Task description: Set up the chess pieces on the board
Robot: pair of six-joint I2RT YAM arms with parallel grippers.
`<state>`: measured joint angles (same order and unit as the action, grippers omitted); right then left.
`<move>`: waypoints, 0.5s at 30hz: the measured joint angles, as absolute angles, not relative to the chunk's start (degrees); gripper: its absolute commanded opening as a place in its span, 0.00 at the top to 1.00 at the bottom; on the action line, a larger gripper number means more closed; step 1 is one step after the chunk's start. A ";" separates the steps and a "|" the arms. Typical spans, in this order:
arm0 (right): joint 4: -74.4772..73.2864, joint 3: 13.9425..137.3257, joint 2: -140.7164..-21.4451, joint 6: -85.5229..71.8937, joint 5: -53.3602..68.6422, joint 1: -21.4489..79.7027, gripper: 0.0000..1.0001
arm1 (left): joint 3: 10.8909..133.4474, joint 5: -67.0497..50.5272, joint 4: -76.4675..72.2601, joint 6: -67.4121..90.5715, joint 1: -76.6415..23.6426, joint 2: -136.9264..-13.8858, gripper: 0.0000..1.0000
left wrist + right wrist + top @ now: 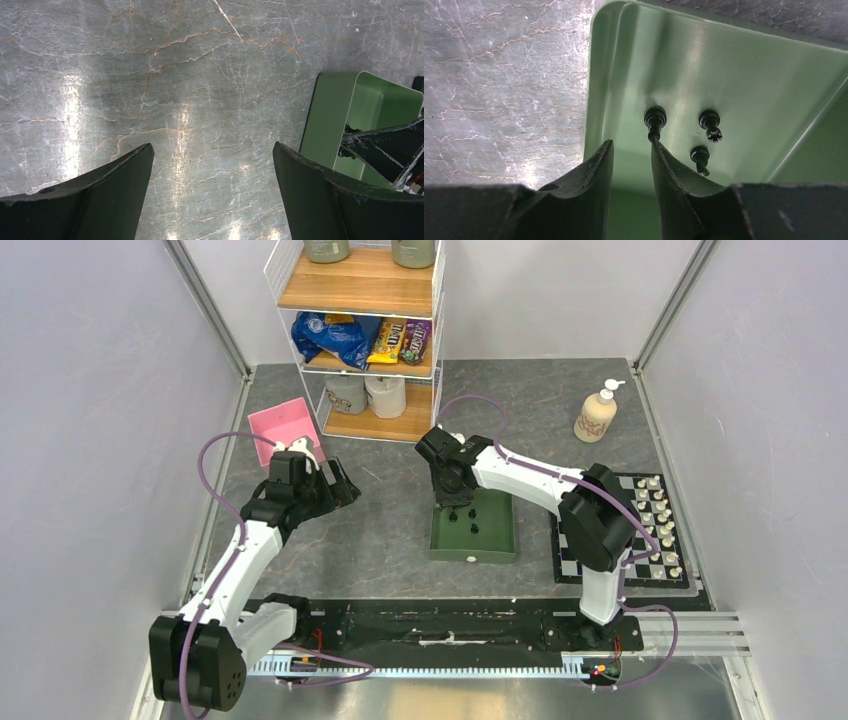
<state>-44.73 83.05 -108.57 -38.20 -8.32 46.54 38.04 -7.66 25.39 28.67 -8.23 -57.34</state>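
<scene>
Right wrist view: three black chess pieces point(654, 121) stood in the green tray point(596, 75), beyond the right gripper point(632, 145).
We found them standing upright near its narrowly parted, empty jaws, the nearest at one fingertip point(659, 150). White pieces point(662, 525) stood on the board point(566, 562); the left gripper point(212, 146) hung wide open.

This is a robot lab. Two robot arms point(235, 565) sit bolted on a table point(385, 530) between bare walls point(90, 390).
</scene>
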 measured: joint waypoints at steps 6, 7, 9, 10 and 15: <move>-44.73 83.05 -109.21 -38.46 -9.10 46.54 0.60 | 38.04 -7.66 25.39 28.67 -8.23 -57.65 0.04; -44.71 83.05 -109.43 -38.48 -9.17 46.54 0.60 | 38.04 -7.66 25.39 28.67 -8.23 -57.65 0.04; -44.75 83.00 -109.89 -38.54 -9.23 46.54 0.60 | 38.04 -7.66 25.39 28.67 -8.23 -57.65 0.04; -44.80 82.98 -110.06 -38.54 -9.37 46.54 0.60 | 38.04 -7.66 25.39 28.67 -8.23 -57.65 0.04; -44.88 82.91 -110.72 -38.54 -9.65 46.48 0.60 | 38.04 -7.66 25.39 28.67 -8.23 -57.65 0.04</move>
